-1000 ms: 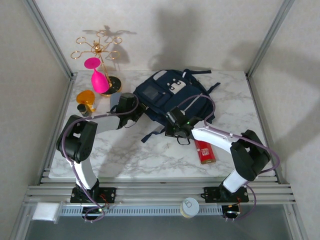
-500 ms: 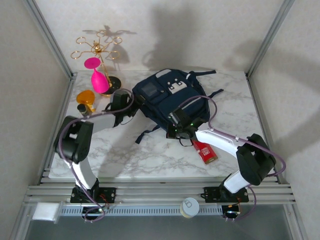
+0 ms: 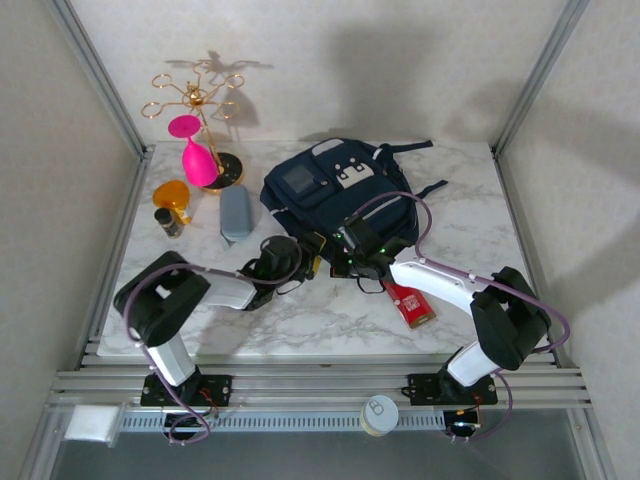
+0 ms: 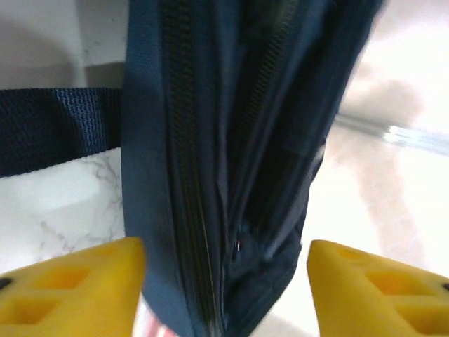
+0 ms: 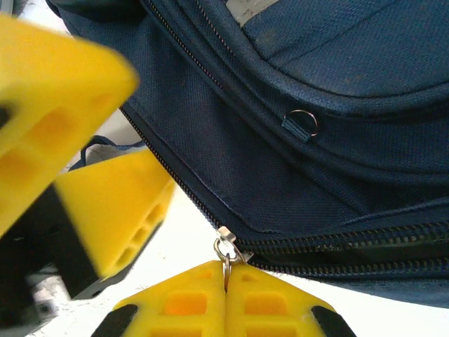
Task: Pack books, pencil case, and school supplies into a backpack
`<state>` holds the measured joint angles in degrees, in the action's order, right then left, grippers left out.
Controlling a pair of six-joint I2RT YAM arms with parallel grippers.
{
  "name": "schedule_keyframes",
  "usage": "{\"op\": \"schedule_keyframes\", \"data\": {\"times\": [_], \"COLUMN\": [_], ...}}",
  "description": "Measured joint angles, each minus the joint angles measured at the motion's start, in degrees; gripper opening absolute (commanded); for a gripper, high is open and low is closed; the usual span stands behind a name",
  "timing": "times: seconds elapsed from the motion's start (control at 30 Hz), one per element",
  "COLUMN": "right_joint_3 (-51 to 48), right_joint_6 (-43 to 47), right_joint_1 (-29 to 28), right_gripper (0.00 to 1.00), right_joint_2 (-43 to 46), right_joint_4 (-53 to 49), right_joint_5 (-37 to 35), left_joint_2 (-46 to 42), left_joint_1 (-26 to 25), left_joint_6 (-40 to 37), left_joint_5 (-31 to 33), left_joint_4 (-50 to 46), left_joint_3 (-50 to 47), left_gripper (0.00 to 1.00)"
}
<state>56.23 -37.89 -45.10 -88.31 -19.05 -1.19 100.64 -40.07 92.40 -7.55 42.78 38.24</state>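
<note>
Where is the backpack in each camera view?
Top external: backpack at the table's upper centre.
Left wrist: its zippered edge down the middle, between the open left gripper.
Right wrist: across top and right, the right gripper shut on its zipper pull.
Shared landmark: the left gripper's yellow fingers beside the backpack's near edge.

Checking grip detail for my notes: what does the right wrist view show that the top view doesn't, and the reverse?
Right wrist: the right gripper shut on the zipper pull, plus a small metal ring on the fabric. Top: the pencil case and red pack lying on the table outside the backpack. Both: the backpack, with the left gripper open at its near edge.
</note>
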Motion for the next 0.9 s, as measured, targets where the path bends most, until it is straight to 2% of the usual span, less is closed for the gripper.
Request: {"op": "schedule_keyframes", "data": {"times": [0.2, 0.23, 0.5, 0.87, 0.9], "right_joint_3": [0.0, 0.0, 0.0, -3.2, -3.2], "right_joint_6": [1.3, 1.6, 2.8, 5.6, 5.8], "right_joint_1": [0.0, 0.0, -0.2, 0.6, 0.4], "right_gripper": [0.0, 0.0, 0.0, 0.0, 0.0], "right_joint_2": [-0.1, -0.1, 0.4, 6.8, 6.8], "right_joint_4": [0.0, 0.0, -1.9, -5.0, -4.7], "right_joint_5": [-0.2, -0.3, -2.8, -4.7, -4.4], "left_joint_2": [3.9, 3.9, 2.1, -1.9, -1.9], "left_joint_1": [-1.0, -1.0, 0.3, 13.7, 14.0], "left_joint_6": [2.8, 2.9, -2.0, -15.1, -15.9], "left_joint_5": [3.3, 3.6, 2.2, -9.3, -10.1], "left_joint_4": [1.6, 1.5, -1.6, -9.4, -10.1], "left_joint_3": [2.2, 2.2, 2.1, 1.1, 1.6], "left_gripper": [0.02, 0.0, 0.0, 0.0, 0.05]}}
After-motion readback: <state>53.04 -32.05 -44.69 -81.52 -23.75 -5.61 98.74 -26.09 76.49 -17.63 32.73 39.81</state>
